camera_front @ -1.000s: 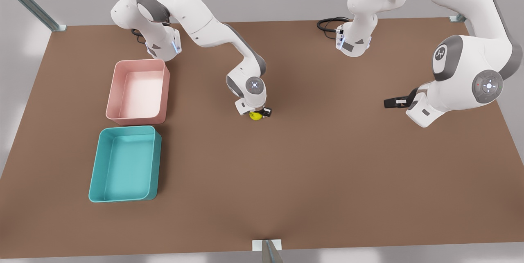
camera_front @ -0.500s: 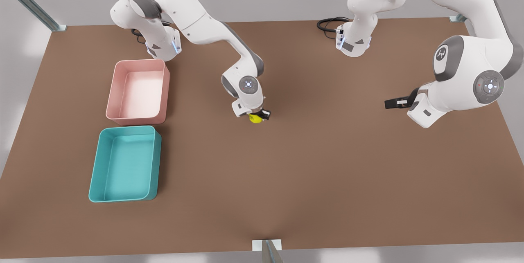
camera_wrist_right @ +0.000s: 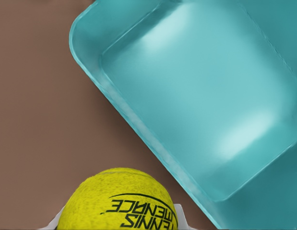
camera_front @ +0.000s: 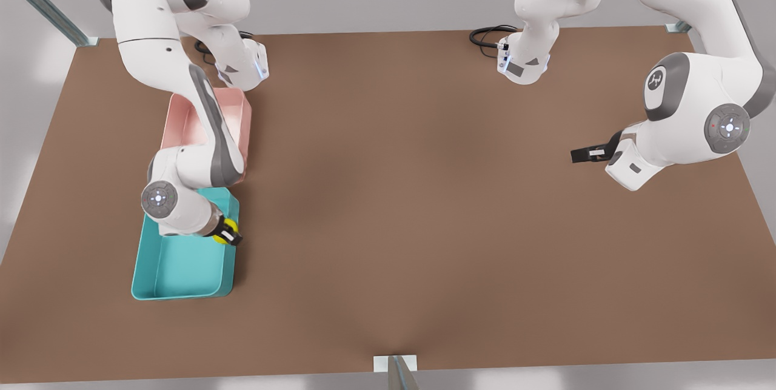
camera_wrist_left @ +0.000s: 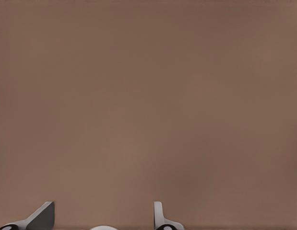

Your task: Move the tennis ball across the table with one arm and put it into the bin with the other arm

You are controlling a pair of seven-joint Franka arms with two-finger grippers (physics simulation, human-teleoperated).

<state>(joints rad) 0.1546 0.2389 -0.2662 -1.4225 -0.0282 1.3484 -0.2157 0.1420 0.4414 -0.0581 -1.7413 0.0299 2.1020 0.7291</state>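
Note:
The yellow-green tennis ball (camera_front: 227, 236) is clamped in my right gripper (camera_front: 229, 236), which hangs over the right-hand wall of the teal bin (camera_front: 182, 275) in the front view. In the right wrist view, the ball (camera_wrist_right: 122, 201) sits between the finger pads just outside the bin's rim (camera_wrist_right: 138, 124), above brown table. My left gripper (camera_front: 576, 154) waits at the front view's right, above bare table, and it stands open (camera_wrist_left: 102, 218) with nothing between its fingers.
A pink tub (camera_front: 236, 112) stands just behind the teal bin, partly covered by the right arm. A black cable (camera_front: 485, 35) lies by the far arm base. A metal bracket (camera_front: 394, 367) sits at the table's near edge.
The right arm has swung from the table's middle to the teal bin at the front view's left, carrying the ball. The left arm has stayed put.

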